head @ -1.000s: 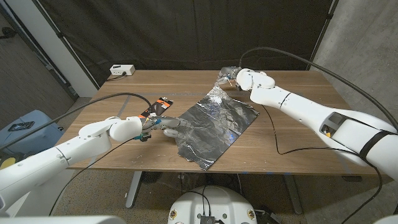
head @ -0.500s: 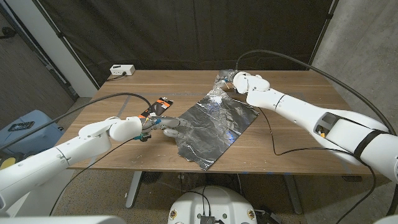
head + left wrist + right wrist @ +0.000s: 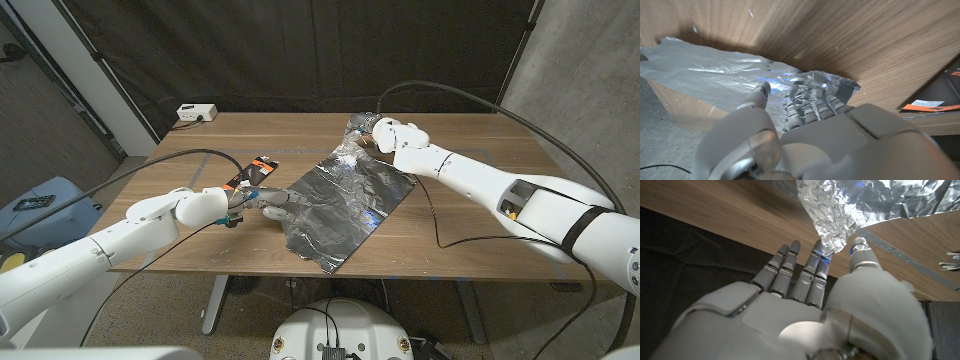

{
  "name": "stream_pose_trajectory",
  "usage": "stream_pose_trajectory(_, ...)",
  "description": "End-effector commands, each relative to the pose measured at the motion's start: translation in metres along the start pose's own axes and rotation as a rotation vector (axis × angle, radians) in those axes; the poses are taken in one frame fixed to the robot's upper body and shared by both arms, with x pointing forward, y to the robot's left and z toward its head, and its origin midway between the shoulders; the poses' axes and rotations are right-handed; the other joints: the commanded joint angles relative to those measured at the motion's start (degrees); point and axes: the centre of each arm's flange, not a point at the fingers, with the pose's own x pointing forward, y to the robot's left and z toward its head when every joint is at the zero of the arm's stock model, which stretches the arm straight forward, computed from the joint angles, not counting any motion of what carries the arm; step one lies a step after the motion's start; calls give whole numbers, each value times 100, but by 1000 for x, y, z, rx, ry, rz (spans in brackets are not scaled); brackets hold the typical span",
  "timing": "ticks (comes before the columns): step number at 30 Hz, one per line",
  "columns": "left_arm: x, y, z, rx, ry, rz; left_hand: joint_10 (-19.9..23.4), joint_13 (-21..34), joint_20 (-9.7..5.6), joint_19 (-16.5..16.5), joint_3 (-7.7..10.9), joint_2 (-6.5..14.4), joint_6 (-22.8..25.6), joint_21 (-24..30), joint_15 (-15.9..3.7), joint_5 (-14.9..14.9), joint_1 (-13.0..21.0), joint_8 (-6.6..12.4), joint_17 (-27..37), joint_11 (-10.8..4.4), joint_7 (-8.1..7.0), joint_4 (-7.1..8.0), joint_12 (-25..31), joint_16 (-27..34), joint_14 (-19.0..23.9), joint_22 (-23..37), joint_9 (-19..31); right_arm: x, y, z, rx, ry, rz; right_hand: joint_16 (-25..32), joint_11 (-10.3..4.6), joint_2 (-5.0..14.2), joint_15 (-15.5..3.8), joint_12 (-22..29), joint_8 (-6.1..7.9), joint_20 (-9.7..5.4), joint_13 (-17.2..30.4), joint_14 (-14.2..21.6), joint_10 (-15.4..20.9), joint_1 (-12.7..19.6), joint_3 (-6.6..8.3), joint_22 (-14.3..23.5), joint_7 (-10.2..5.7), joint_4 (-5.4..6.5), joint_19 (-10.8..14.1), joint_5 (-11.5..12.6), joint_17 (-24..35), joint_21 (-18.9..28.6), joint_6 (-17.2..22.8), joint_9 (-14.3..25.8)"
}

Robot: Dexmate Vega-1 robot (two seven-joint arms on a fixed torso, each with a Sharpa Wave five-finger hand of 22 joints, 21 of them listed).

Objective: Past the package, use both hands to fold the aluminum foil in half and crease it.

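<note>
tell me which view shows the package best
The head view: the package lies whole on the table, black and orange, just beyond the left hand. The left wrist view catches only its corner at the picture's edge. The right wrist view gives nothing of it.

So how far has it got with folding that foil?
Early. The aluminum foil lies mostly spread, unfolded. The right hand is closing on its far corner, lifted off the table; the left hand presses the near-left corner beside the package. Folding over and creasing remain.

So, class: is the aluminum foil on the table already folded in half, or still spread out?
Still spread: the aluminum foil lies open and crinkled, only its far corner lifted where the right robot hand is closing on it.
</note>
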Motion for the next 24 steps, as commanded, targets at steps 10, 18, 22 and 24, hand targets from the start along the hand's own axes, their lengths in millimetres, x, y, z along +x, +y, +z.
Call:
stream_pose_trajectory(10, 1, -4, 2, -21, -12, -18, 15, 0, 52, 141, 39, 16, 116, -27, 16, 40, 68, 30, 16, -28, -18, 2, 27, 43, 23, 18, 20, 12, 22, -5, -28, -17, -53, 130, -96, 89, -957, 140, 124, -490, 41, 390, 559, 377, -79, 29, -117, -8, 238, 107, 69, 48, 568, 14)
stream_pose_trajectory(18, 2, -6, 3, -30, -20, -28, 22, 1, 55, 151, 41, 14, 143, -42, 30, 40, 69, 35, 15, -22, -33, 8, 30, 46, 32, 19, 22, 15, 25, -9, -32, -17, -58, 175, -97, 132, -979, 214, 206, -573, 48, 567, 899, 581, -135, 31, -151, 0, 331, 125, 109, 47, 993, -1)
stream_pose_trajectory(22, 2, -6, 3, -35, -20, -28, 22, 1, 59, 157, 42, 14, 161, -47, 34, 40, 70, 39, 15, -22, -32, 10, 30, 45, 33, 19, 22, 14, 25, -10, -40, -22, -67, 201, -97, 168, -1002, 239, 232, -610, 48, 675, 1046, 714, -145, 31, -183, -7, 380, 132, 127, 48, 1175, -10)
stream_pose_trajectory(24, 2, -6, 3, -36, -19, -28, 21, 1, 59, 161, 43, 15, 181, -50, 33, 40, 70, 45, 16, -17, -30, 11, 29, 45, 34, 19, 23, 14, 25, -10, -43, -24, -71, 209, -98, 187, -1015, 251, 234, -633, 49, 714, 1107, 766, -148, 31, -191, -8, 405, 133, 134, 51, 1223, -11)
